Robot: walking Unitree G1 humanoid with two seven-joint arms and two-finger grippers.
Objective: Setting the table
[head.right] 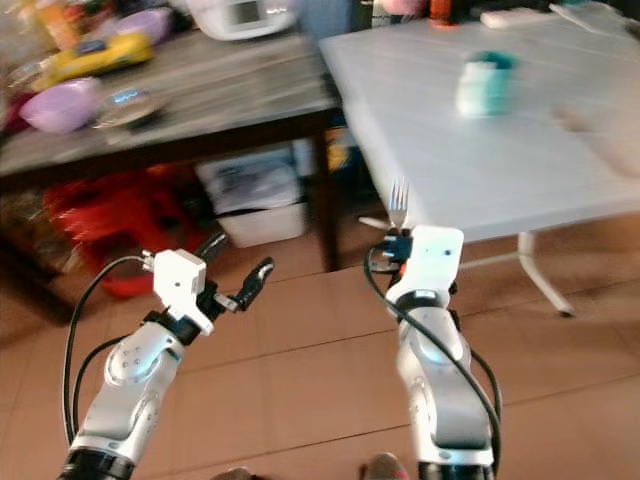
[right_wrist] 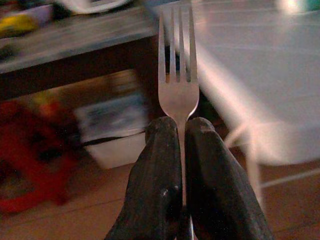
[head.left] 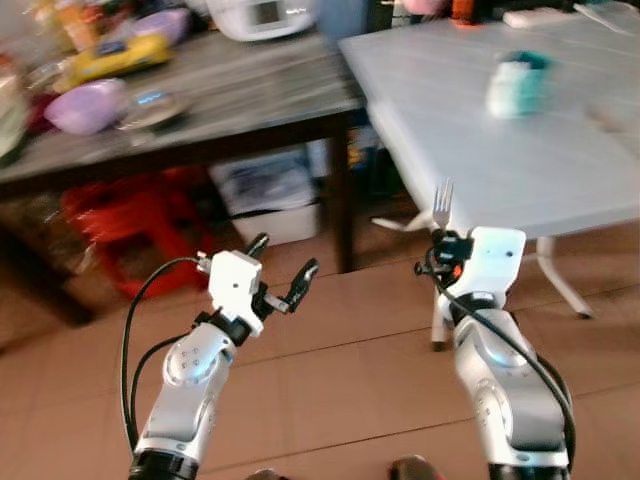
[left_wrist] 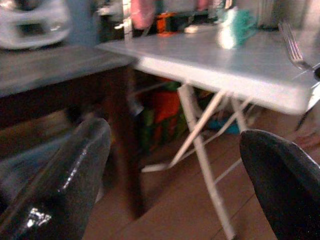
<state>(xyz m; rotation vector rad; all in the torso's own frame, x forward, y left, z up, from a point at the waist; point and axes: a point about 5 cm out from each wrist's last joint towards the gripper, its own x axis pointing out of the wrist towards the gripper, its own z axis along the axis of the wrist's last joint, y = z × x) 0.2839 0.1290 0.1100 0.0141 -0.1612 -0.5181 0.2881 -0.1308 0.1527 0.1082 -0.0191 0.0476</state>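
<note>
So on the far left there was a dark wooden table (head.left: 250, 90) with a grey top, cluttered with stuff: a purple bowl (head.left: 85, 106), a yellow package (head.left: 118, 57) behind it and a white appliance (head.left: 262, 15) at the far edge, all pretty blurry. Underneath sat a red plastic stool (head.left: 130, 235) and a white storage bin (head.left: 270, 195) on the tiled floor (head.left: 340, 370). The left gripper (head.left: 285, 268) was raised over the floor in front of that table, fingers spread well apart with nothing between them. Moving right, the right gripper (right_wrist: 181, 150) had its two fingers pressed together on the handle of a metal fork (right_wrist: 176, 70), which lay about level with the tines pointing forward, just in front of the near edge of the white folding table (head.left: 500, 150) and not touching it. That table took up the right side, with a teal and white cup (head.left: 518, 85) sitting farther back on it, well apart from the fork. Couldn't tell what the cup really was, too blurred.
</note>
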